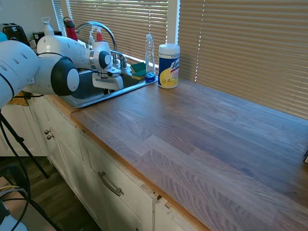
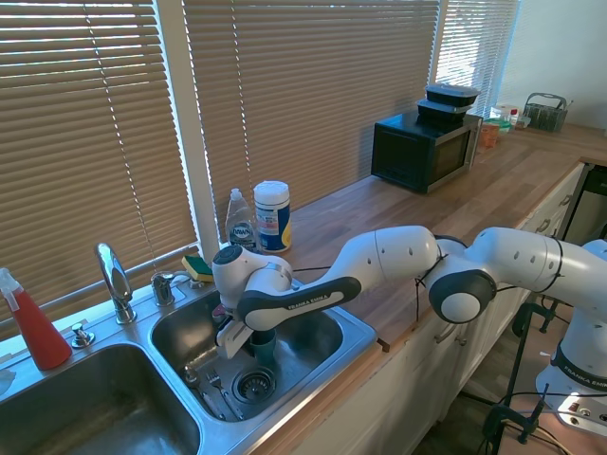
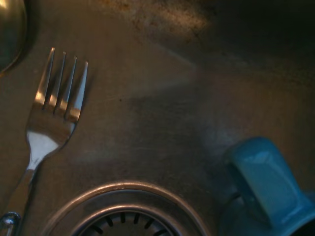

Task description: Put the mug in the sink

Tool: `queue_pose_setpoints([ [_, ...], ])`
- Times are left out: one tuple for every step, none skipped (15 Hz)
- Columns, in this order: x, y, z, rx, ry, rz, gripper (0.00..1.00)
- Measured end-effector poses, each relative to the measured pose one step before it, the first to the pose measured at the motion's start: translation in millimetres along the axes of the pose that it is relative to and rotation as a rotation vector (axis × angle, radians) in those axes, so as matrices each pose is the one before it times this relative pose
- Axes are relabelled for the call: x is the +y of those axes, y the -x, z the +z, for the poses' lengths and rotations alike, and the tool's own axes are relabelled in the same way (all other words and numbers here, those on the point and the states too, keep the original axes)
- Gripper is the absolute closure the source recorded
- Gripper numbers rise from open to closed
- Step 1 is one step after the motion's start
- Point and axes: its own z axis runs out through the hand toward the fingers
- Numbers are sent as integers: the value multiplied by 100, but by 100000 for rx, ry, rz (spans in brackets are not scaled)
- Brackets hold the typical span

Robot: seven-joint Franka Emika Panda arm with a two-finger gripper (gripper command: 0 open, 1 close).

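Mug (image 2: 263,342) inside the right basin of the sink (image 2: 353,334), just above the drain (image 2: 254,384) | gripper (image 2: 248,334) closed around mug | fork (image 3: 50,118) on the basin floor beside the drain | wipes canister (image 2: 272,215) and soap bottle (image 2: 238,222) behind the sink.

"FRANKA EMIKA" is printed in white on the dark band of the robot arm (image 2: 299,301) in the second exterior view; a "Dawn" label is seen on the clear dish-soap bottle (image 2: 239,224); the brand name on the white wipes canister (image 1: 169,66) reads "Lysol".
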Motion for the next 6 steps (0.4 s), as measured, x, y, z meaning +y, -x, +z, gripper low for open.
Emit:
queue_pose_setpoints([
  [-22, -144, -512, 221, -424, 189, 0],
  [-3, -237, -876, 303, -538, 320, 0],
  [-10, -295, -1346, 419, -783, 212, 0],
  [37, -284, -1708, 346, -552, 77, 0],
  [66, -238, -1913, 347, -523, -36, 0],
  [60, -99, -1945, 305, -430, -116, 0],
])
